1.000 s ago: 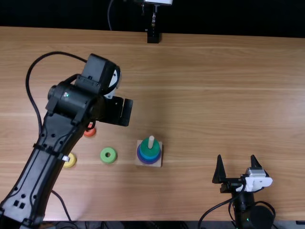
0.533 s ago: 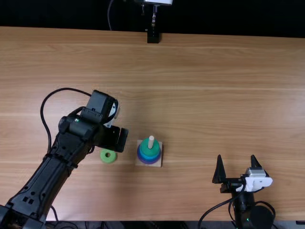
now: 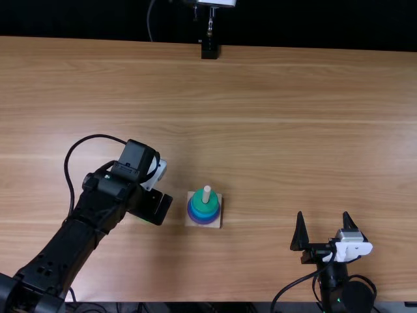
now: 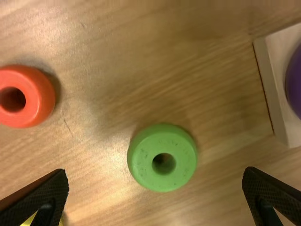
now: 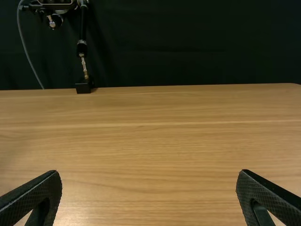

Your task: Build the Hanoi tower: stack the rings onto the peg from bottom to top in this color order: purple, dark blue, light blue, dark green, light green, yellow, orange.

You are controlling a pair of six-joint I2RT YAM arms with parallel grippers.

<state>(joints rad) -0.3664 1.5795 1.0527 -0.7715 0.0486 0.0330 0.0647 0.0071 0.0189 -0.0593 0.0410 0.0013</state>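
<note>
Left gripper: low over the desk [image 3: 293,130] on the left side, just left of the ring stack in the top view; its fingers [image 4: 35,200] are wide apart, with nothing between their tips [image 4: 270,190]
Light green ring: flat on the desk, hole upward, below the left gripper [image 3: 157,209]; the left wrist view shows it [image 4: 141,165] between the two fingers, touching neither
Orange ring: flat on the desk [image 4: 38,94], apart from the light green one
Yellow ring: partly hidden behind a finger [image 4: 29,220]
Wooden base: square [image 3: 191,223], on the desk near the left gripper, carrying the upright peg [image 3: 206,193]
Stack on peg: dark green ring [image 3: 197,201] on top, light blue ring [image 3: 201,214] beneath it, purple ring [image 4: 295,84] at the bottom; a dark blue layer cannot be made out for certain
Peg tip: pale, standing out above the dark green ring
Right gripper: near the desk's near edge [image 3: 323,214], well apart from the stack, fingers spread and empty
Far edge: small black block [image 3: 210,51]
</note>
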